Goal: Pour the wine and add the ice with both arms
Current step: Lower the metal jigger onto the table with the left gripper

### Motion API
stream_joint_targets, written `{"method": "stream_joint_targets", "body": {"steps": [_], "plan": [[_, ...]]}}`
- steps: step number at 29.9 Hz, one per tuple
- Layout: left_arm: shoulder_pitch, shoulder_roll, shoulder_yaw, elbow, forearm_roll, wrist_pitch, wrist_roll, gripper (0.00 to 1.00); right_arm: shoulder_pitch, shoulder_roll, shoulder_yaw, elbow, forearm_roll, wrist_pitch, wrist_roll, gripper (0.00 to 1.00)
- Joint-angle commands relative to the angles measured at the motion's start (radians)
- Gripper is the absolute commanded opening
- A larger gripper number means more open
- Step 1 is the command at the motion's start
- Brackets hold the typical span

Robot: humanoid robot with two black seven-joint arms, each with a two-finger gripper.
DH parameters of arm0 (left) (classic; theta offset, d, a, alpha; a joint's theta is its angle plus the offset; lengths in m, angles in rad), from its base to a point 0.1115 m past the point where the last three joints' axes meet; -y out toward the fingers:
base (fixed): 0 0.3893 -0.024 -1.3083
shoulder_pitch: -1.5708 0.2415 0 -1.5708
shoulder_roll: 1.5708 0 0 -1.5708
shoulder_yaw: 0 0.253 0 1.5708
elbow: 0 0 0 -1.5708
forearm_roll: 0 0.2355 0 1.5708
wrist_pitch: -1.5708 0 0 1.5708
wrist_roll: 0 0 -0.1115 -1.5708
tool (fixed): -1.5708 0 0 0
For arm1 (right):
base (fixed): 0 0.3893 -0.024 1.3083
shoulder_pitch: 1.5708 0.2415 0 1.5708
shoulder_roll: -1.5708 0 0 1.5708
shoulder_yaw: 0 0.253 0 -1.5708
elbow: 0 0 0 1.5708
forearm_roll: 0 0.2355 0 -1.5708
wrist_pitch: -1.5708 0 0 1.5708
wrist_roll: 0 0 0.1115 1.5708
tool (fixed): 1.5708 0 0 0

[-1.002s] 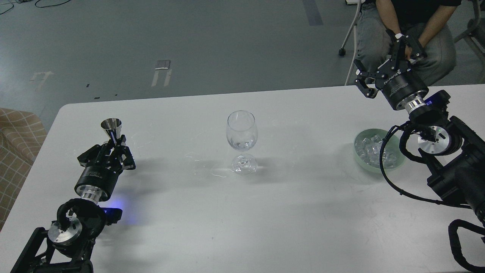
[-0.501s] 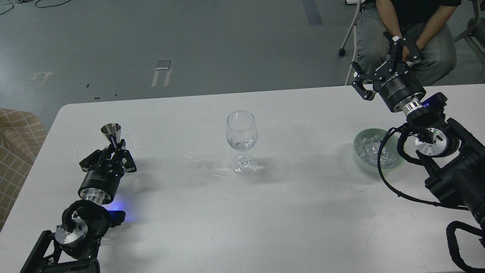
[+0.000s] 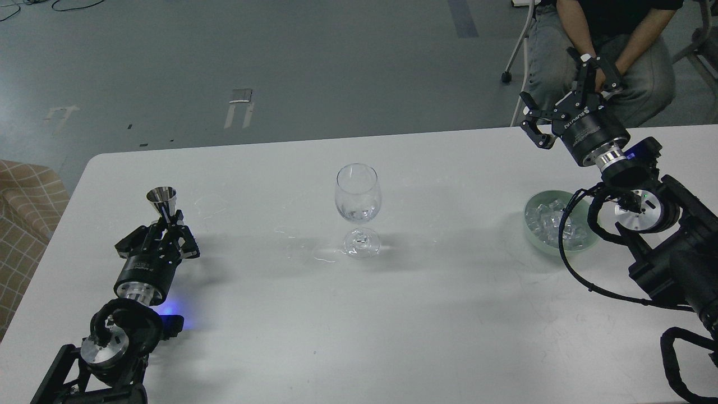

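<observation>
A clear wine glass (image 3: 358, 193) stands upright at the table's middle, with a little clear wine (image 3: 359, 214) in the bottom of its bowl. My left gripper (image 3: 166, 217) at the left is shut on a small steel jigger (image 3: 162, 198), held upright low over the table. A pale green bowl (image 3: 529, 223) at the right holds a heap of clear ice (image 3: 552, 222). My right gripper (image 3: 561, 92) is open and empty, raised beyond the bowl over the table's far edge.
A small clear puddle (image 3: 322, 256) lies on the white table (image 3: 449, 314) left of the glass foot. A seated person (image 3: 611, 33) is just behind my right gripper. A checked sofa (image 3: 22, 207) stands off the left edge.
My left gripper has drawn back and down a little with the jigger. My right gripper dipped slightly, then held still.
</observation>
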Motion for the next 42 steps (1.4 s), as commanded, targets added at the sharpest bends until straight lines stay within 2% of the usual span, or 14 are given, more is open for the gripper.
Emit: {"method": "stream_joint_targets", "body": {"steps": [1, 18, 25, 42], "plan": [[-0.001, 0.001, -0.001, 0.001, 0.001, -0.001, 0.000, 0.00, 0.000, 0.000, 0.000, 0.000, 0.000, 0.000, 0.001, 1.00], [0.000, 0.002, 0.002, 0.026, 0.009, 0.001, -0.005, 0.00, 0.000, 0.000, 0.000, 0.000, 0.000, 0.000, 0.000, 1.00], [-0.008, 0.002, 0.002, 0.027, 0.009, 0.001, -0.003, 0.16, 0.002, 0.000, 0.000, 0.000, 0.000, 0.000, 0.001, 1.00], [-0.008, 0.001, 0.004, 0.027, 0.009, 0.001, -0.006, 0.24, 0.000, -0.002, 0.001, 0.000, 0.000, 0.000, 0.001, 1.00]]}}
